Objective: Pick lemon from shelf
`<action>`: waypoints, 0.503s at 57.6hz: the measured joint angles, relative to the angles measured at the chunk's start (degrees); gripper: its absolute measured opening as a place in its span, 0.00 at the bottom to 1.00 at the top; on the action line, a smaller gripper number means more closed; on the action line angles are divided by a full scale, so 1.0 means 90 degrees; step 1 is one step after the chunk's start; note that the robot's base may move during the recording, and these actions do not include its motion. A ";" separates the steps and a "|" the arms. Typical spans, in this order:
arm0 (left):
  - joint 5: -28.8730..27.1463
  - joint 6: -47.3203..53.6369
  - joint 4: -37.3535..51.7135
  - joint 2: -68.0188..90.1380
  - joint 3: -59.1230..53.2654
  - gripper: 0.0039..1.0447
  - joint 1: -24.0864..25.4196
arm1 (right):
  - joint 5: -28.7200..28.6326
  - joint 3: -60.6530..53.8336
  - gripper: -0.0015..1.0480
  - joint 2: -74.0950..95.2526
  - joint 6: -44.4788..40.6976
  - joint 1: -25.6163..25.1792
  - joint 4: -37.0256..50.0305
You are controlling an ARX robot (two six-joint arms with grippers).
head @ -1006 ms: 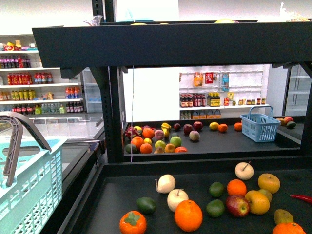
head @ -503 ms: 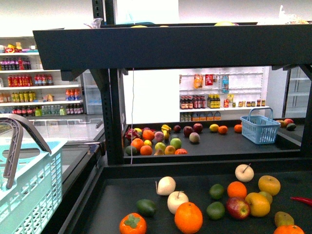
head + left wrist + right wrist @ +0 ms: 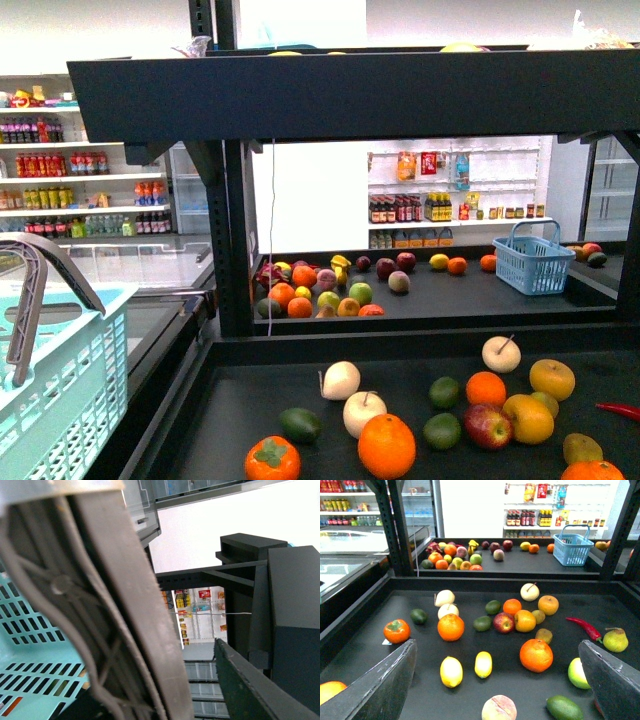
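Observation:
Two bright yellow oval fruits lie side by side on the black shelf tray in the right wrist view. The fatter one with tapered ends is the lemon; the slimmer one lies just beside it. My right gripper hangs open above the tray, its fingers spread wide on either side of both fruits. My left gripper is shut on the grey basket handle of the teal basket. The front view does not show either gripper or these two fruits.
Around the lemon lie oranges, a persimmon, a peach, an avocado, a red chili and a pear. A blue basket stands on the far stand. The shelf's upper tier overhangs.
The front view has shifted a trifle since a second ago. The fruit, the teal basket and its handle stand as before.

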 joint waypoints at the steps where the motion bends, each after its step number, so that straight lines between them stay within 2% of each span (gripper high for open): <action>1: -0.0005 0.0000 0.0000 0.0000 -0.0015 0.40 0.0000 | 0.0000 0.0000 0.93 0.0000 0.0000 0.0000 0.0000; 9: -0.0005 -0.0129 -0.0058 -0.0010 -0.0095 0.20 0.0002 | 0.0000 0.0000 0.93 0.0000 0.0000 0.0000 0.0000; 18: 0.0131 -0.0063 -0.0107 -0.0202 -0.0168 0.13 -0.0049 | 0.0000 0.0000 0.93 0.0000 0.0000 0.0000 0.0000; 29: 0.0376 0.0379 -0.0170 -0.0566 -0.0381 0.12 -0.0158 | 0.0000 0.0000 0.93 0.0000 0.0000 0.0000 0.0000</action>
